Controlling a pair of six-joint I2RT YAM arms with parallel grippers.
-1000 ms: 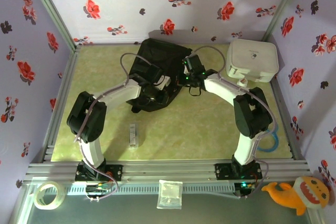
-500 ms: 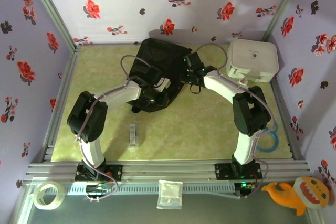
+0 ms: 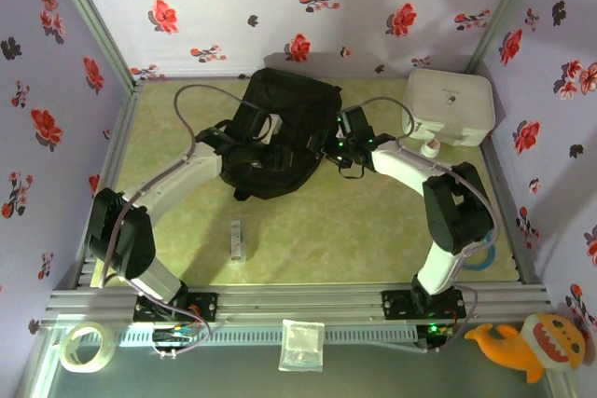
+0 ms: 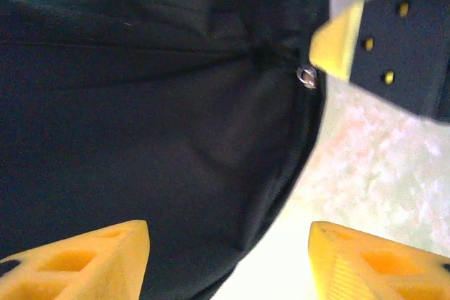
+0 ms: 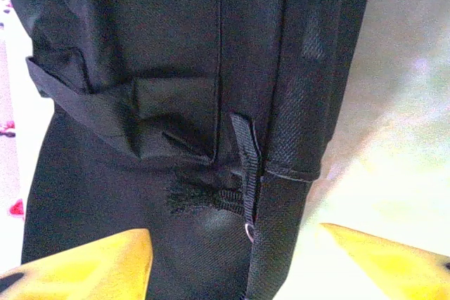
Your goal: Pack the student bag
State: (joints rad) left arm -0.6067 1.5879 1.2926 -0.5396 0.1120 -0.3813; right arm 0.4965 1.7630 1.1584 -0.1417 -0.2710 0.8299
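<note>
The student bag (image 3: pixel 284 109), a black fabric backpack, lies at the back middle of the table. My left gripper (image 3: pixel 259 128) hovers over its middle. In the left wrist view it is open (image 4: pixel 228 265), with the bag's fabric (image 4: pixel 140 124) and zip edge (image 4: pixel 285 177) between its yellow fingers (image 4: pixel 91 258). My right gripper (image 3: pixel 343 144) is at the bag's right edge, open (image 5: pixel 235 265) over a black webbing strap (image 5: pixel 245 149) that ends in a small metal ring (image 5: pixel 249 230). The right gripper's yellow fingertip (image 4: pixel 339 41) shows beside a metal ring (image 4: pixel 306 75).
A white hard case (image 3: pixel 448 104) stands at the back right. A small clear item (image 3: pixel 237 240) lies on the green table top in front of the bag. Off the table's front are a tape roll (image 3: pixel 86 347), a plastic pouch (image 3: pixel 301 344) and a plush toy (image 3: pixel 532 342).
My left arm has drawn back, lifting its gripper higher over the bag. The right gripper has shifted slightly right and nearer, and the bag's outline has stayed about the same.
</note>
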